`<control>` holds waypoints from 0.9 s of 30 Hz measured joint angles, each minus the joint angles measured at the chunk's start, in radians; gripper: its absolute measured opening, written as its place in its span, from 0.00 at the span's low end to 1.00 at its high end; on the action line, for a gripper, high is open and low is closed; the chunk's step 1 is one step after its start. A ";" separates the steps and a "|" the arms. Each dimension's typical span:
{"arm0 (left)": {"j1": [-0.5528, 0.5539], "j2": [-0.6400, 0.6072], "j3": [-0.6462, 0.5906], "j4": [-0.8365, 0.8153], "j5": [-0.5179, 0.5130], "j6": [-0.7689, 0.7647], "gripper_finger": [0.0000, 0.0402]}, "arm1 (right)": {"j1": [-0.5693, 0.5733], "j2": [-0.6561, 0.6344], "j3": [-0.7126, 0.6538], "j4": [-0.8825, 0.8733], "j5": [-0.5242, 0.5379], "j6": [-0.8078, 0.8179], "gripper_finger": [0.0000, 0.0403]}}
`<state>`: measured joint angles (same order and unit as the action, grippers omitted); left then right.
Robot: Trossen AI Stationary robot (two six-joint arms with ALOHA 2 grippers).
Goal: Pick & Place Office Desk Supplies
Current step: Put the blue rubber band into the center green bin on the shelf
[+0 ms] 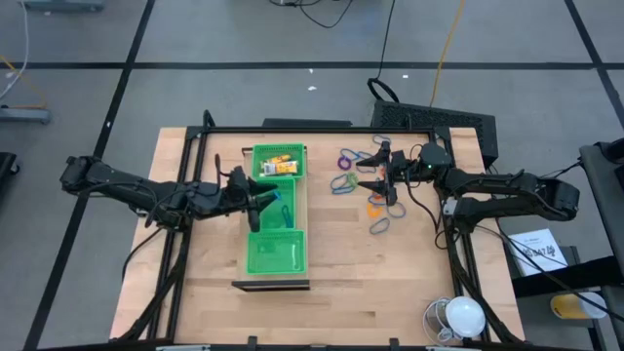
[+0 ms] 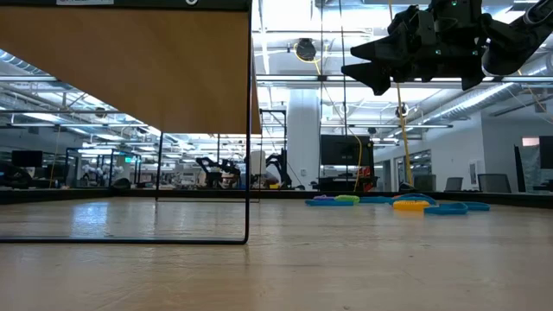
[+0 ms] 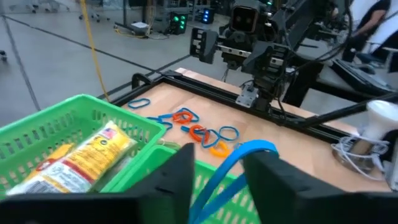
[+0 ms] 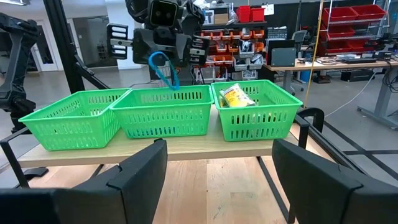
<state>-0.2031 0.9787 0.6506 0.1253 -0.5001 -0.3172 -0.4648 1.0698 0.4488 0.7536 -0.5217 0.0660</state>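
Observation:
Three green baskets stand in a row mid-table; the far basket holds yellow packets. My left gripper hovers over the middle basket, fingers apart, with a thin blue loop in the gap; the loop dangles above the baskets. Several coloured loops lie flat on the wood right of the baskets. My right gripper stands open in the air above them, holding nothing. My left gripper has its fingers level, pointing toward the table's right, on either side of the blue loop. The loop's upper bend lies close to one fingertip and the rest hangs below, clear of the baskets. Whether it touches the loop I cannot tell.
A black frame rail borders the table. A white round lamp-like object with cables sits at the near right corner. A loose orange loop and a blue one lie nearer. Bare wood lies near the front edge.

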 joint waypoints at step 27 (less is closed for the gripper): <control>0.053 0.003 0.000 0.064 0.158 0.130 0.72 | 0.002 0.000 0.000 0.027 0.000 0.214 0.70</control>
<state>-0.1504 0.9817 0.6506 0.1891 -0.3418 -0.1869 -0.4629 1.0698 0.4492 0.7808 -0.5220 0.2801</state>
